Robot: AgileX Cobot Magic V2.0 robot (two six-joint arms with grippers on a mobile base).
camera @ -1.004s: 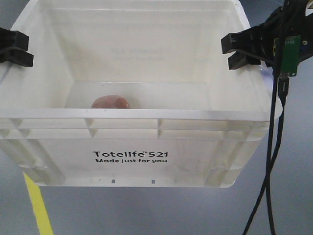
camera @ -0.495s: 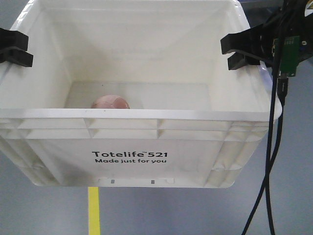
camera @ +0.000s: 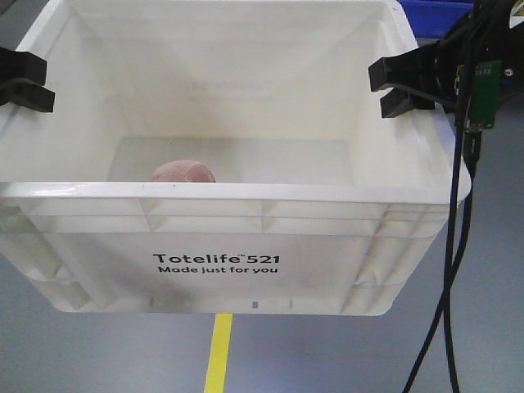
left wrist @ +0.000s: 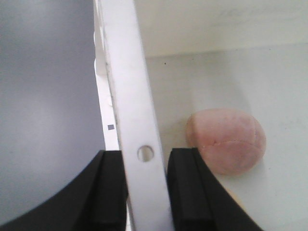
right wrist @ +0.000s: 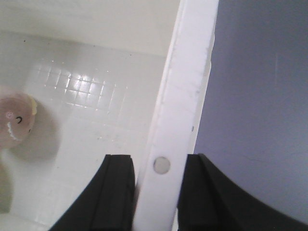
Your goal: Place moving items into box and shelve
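Observation:
A white Totelife 521 box (camera: 217, 262) hangs in the air between my two grippers. My left gripper (camera: 24, 82) is shut on the box's left rim (left wrist: 137, 120), one finger outside and one inside. My right gripper (camera: 393, 86) is shut on the right rim (right wrist: 180, 110) the same way. A pink stitched ball (camera: 183, 172) lies on the box floor; it also shows in the left wrist view (left wrist: 226, 140) and at the left edge of the right wrist view (right wrist: 14, 120).
Grey floor lies below the box, with a yellow floor line (camera: 217, 352) under its middle. A blue bin edge (camera: 442, 12) shows at the top right. Black cables (camera: 454, 270) hang from the right arm beside the box.
The box stays gripped on both rims at the same place in view. The yellow floor line has shifted from the left to under the box's middle, and a blue bin has come into view.

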